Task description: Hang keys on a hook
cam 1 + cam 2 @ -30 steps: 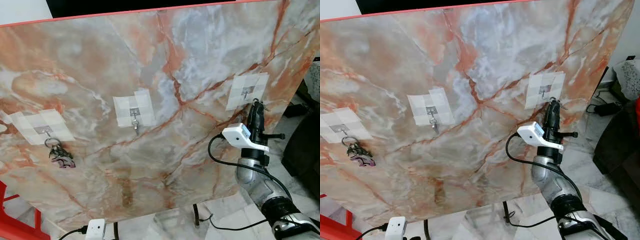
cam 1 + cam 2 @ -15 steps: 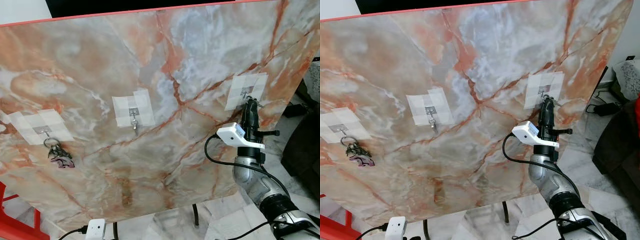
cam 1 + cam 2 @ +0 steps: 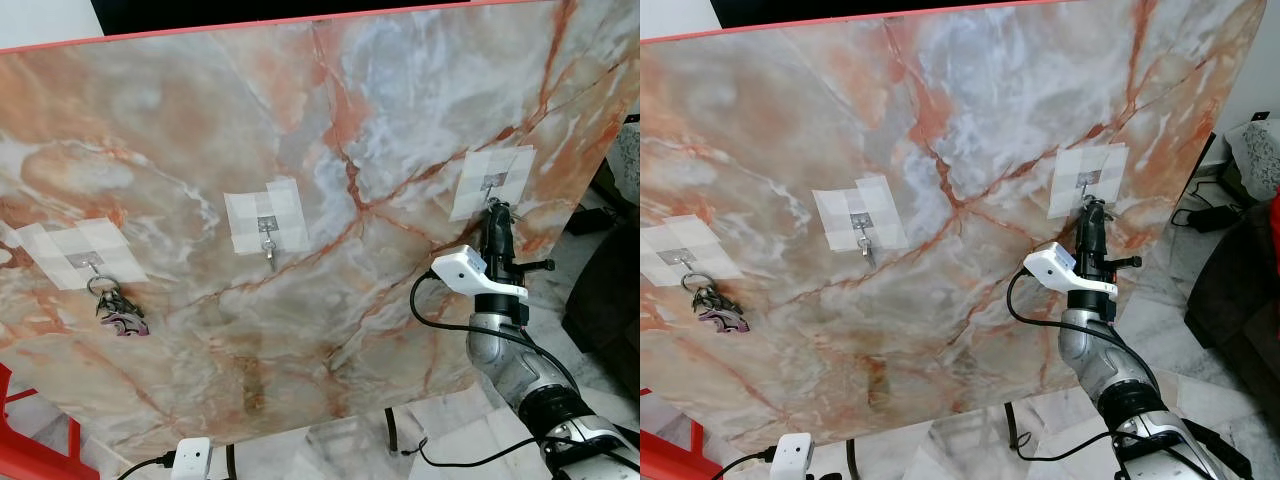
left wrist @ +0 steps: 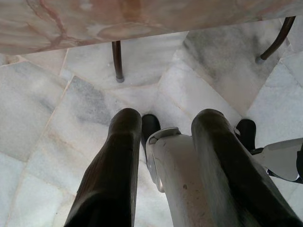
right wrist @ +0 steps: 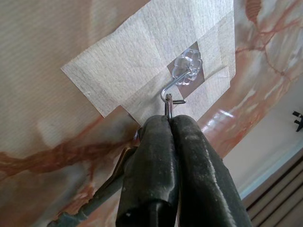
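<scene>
On the marble-patterned board [image 3: 330, 120], the left taped hook [image 3: 92, 265] carries a bunch of keys [image 3: 118, 308], and the middle taped hook [image 3: 268, 245] carries a small key. At the right taped hook [image 5: 176, 87], the right gripper [image 5: 169, 124] is raised with its fingers pinched together on a key ring [image 5: 167, 108], whose wire touches the hook's tip. The left gripper [image 4: 163, 125] hangs over the marble floor [image 4: 57, 113], fingers parted.
</scene>
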Controlling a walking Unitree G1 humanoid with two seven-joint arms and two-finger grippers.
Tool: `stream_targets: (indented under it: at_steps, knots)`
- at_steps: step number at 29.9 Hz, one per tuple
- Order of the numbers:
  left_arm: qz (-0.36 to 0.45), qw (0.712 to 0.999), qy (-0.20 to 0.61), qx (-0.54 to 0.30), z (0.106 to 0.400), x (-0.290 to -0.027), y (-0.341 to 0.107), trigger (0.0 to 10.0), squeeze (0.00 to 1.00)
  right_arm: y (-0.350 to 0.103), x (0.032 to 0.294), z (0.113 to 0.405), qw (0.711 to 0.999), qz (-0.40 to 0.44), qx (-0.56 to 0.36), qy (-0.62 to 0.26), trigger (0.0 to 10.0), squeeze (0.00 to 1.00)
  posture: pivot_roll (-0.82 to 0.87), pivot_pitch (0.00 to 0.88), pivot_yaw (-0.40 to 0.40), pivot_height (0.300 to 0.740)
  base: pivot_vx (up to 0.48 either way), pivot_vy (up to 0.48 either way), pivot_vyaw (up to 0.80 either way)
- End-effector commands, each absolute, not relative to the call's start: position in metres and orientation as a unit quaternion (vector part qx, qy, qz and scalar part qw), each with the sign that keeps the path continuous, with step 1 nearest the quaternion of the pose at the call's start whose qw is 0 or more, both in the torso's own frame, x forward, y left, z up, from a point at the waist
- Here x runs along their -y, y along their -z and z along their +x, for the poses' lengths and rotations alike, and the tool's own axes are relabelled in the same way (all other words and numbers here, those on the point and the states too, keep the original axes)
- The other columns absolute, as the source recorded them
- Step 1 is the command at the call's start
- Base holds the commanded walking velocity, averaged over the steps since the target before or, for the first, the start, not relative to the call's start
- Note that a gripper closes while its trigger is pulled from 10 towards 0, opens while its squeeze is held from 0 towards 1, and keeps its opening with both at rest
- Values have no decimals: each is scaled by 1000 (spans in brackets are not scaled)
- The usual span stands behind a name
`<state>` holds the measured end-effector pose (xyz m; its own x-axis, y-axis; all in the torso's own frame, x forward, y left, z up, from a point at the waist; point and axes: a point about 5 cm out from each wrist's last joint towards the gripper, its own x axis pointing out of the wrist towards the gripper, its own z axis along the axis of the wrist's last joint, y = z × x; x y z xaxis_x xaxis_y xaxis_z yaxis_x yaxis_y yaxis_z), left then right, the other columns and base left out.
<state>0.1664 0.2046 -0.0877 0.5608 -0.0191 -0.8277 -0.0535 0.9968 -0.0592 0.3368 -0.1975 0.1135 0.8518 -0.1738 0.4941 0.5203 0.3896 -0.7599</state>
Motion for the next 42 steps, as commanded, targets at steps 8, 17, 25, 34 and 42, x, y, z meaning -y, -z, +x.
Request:
stream_targets:
  at_steps: [8, 17, 25, 34, 42]
  knots:
    - [-32, 878, -5, -478, 161, -205, 90, 10000, 0, -114, 194, 340, 831, -492, 167, 198, 10000, 1000, -75, 0, 13, 740, 0, 0, 0]
    - [-33, 877, -4, -479, 161, -205, 90, 10000, 0, -114, 189, 338, 831, -491, 179, 189, 10000, 1000, -76, 0, 12, 740, 0, 0, 0]
    - [-34, 877, -1, -480, 161, -204, 90, 10000, 0, -91, 171, 324, 853, -487, 171, 76, 10000, 0, -81, 0, 7, 740, 0, 0, 0]
    - [-28, 877, 6, -480, 163, -204, 90, 10000, 0, -37, 167, 287, 890, -450, 73, -13, 10000, 0, -79, 0, 2, 740, 0, 0, 0]
    - [-27, 878, 4, -479, 164, -205, 89, 10000, 0, 49, 183, 229, 934, -200, -295, -15, 10000, 0, -83, 0, 5, 740, 0, 0, 0]
